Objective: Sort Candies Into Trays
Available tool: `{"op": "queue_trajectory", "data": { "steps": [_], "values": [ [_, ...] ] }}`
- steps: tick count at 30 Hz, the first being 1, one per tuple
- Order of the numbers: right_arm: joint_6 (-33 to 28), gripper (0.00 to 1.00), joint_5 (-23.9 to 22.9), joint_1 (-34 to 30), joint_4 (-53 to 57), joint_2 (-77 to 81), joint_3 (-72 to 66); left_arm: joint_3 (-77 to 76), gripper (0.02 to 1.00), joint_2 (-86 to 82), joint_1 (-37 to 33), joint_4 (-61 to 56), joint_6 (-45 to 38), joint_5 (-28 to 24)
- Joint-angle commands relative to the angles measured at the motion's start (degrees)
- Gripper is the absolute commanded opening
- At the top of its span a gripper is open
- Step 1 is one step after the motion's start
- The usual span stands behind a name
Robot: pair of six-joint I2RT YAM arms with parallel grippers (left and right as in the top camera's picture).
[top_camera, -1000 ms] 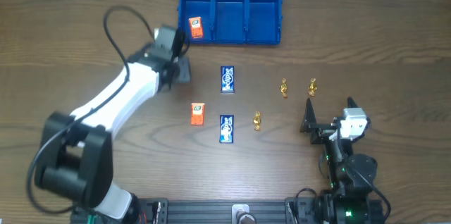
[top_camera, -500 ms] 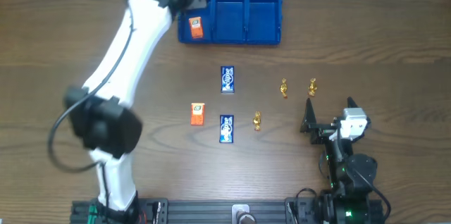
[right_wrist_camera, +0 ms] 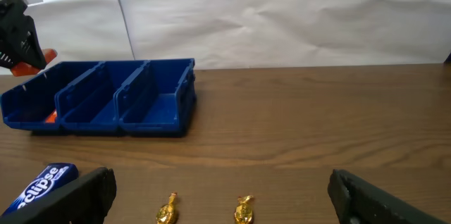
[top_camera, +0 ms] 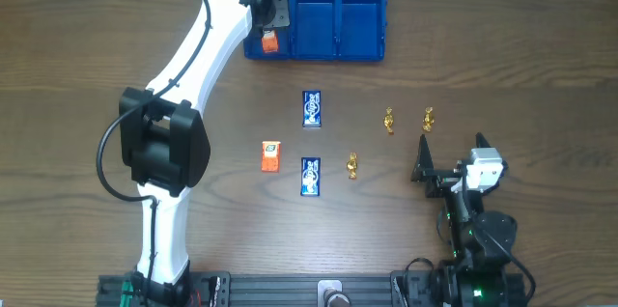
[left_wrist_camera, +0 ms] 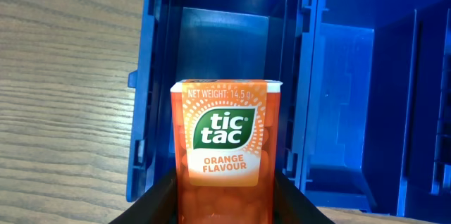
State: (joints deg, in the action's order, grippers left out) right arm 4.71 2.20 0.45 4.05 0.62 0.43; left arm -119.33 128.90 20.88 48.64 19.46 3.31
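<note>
Above tray (left_wrist_camera: 144, 111), orange box (left_wrist_camera: 227, 136) in gripper (left_wrist_camera: 225, 194)

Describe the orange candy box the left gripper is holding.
The orange candy box is a small rectangular plastic pack with a pale top edge, a green oval logo, and small orange sweets showing through its lower part. It is clamped by its two sides between the left gripper's fingers, label toward the wrist camera. It is held above the end compartment of the blue tray.

You work under bright, even overhead light: shadows fall soft and short beside the blue tray (top_camera: 359, 53), and the wooden table (top_camera: 521, 56) carries a mild sheen.
</note>
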Motion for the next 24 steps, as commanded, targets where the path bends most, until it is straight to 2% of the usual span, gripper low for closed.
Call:
{"op": "queue_trajectory", "data": {
  "steps": [1, 2, 4, 6, 11, 18, 24],
  "values": [
    [-0.7, 0.998, 0.5, -0.6, 0.6, -0.3, 0.0, -1.3, 0.568, -0.9, -0.4, 0.0, -0.4, 1.2],
    [-0.7, 0.998, 0.5, -0.6, 0.6, -0.3, 0.0, -1.3, 0.698, -0.9, -0.4, 0.0, -0.3, 1.4],
    [-0.7, 0.998, 0.5, -0.6, 0.6, -0.3, 0.0, -1.3, 0.875, -1.8, -0.3, 0.1, -0.3, 1.8],
    [-0.7, 0.998, 0.5, -0.6, 0.6, -0.3, 0.0, -1.2, 0.945, -4.0, 0.0, 0.5, 0.4, 2.5],
    [-0.7, 0.998, 0.5, -0.6, 0.6, -0.3, 0.0, 5.2, 0.991, -15.1, 1.8, 0.1, 2.5, 5.2],
    [-0.7, 0.998, 0.5, -0.6, 0.6, -0.3, 0.0, 36.1, 1.0, -39.8, 10.7, -1.0, 10.6, 5.4],
    [-0.7, 0.998, 0.5, -0.6, 0.6, -0.3, 0.0, 56.5, 1.0, -45.9, 17.7, -3.7, 19.5, 6.7]
  ]
}}
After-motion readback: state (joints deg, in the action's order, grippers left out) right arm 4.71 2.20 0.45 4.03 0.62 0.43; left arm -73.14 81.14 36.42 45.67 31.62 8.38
